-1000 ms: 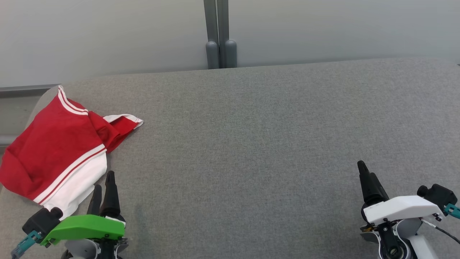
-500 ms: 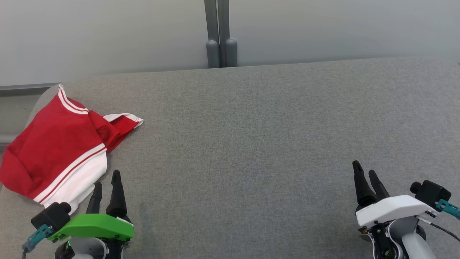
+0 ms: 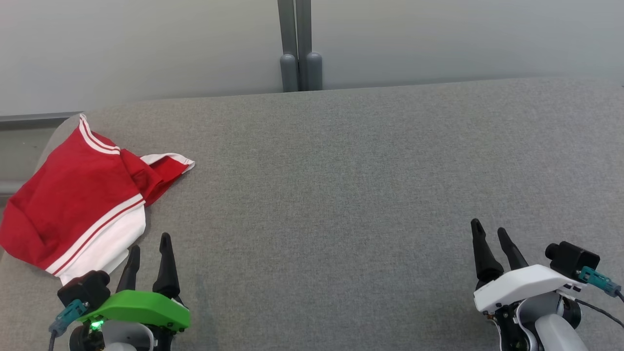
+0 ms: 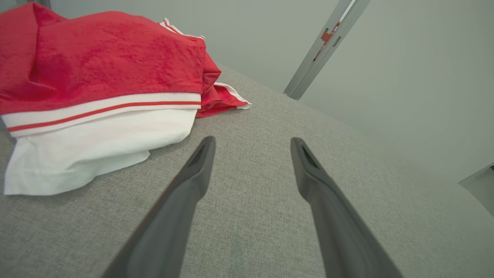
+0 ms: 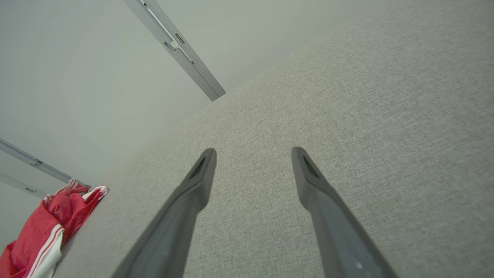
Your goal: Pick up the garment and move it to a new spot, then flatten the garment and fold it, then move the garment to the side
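A red and white garment (image 3: 78, 204) lies crumpled at the left end of the grey fabric surface (image 3: 341, 185), partly over its edge. In the left wrist view the garment (image 4: 96, 88) fills the upper left, its white hem nearest the fingers. My left gripper (image 3: 149, 241), under its green cover, hovers open just to the right of the white hem, with nothing between its fingers (image 4: 200, 166). At the lower right, my right gripper (image 3: 488, 229) stands open and empty, far from the garment (image 5: 42, 231).
A pale wall runs behind the surface, with a grey post (image 3: 298, 46) at its middle. The surface's rounded left edge (image 3: 48, 146) lies beside the garment. Bare grey fabric stretches between the two grippers.
Both grippers have slid toward the middle, the left one to the right, the right one to the left. The garment has not moved.
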Robot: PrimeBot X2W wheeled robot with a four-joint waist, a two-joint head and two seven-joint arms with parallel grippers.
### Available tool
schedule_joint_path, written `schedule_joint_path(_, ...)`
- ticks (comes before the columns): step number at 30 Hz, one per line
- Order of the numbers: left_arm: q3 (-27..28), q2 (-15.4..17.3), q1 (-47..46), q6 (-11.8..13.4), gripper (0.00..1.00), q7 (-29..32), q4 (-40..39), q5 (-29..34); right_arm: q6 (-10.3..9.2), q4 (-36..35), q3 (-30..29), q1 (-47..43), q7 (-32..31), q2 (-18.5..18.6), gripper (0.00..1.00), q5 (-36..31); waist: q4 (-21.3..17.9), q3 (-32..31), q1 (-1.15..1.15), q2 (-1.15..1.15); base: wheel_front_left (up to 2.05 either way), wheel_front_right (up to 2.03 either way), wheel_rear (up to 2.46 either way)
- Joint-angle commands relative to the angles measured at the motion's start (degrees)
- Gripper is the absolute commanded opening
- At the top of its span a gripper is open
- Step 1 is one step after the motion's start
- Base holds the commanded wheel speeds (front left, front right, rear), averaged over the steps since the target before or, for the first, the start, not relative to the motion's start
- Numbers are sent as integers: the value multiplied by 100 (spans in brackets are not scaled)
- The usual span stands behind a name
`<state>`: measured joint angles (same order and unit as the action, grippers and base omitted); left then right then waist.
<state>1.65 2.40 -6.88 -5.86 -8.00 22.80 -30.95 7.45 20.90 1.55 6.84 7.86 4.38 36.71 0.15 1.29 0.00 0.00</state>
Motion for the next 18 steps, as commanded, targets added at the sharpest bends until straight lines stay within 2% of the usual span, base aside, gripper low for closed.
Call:
schedule_joint_path(1,-10,47,-202,29,100,-58,-5,219,3,-18,13,156,70,35,100,-195,-1,5,0,0,0,0,0)
schedule_joint_path(18,-70,55,-206,91,100,-290,108,1185,4,75,39,155,306,-17,100,-1139,-19,24,0,0,0,0,0)
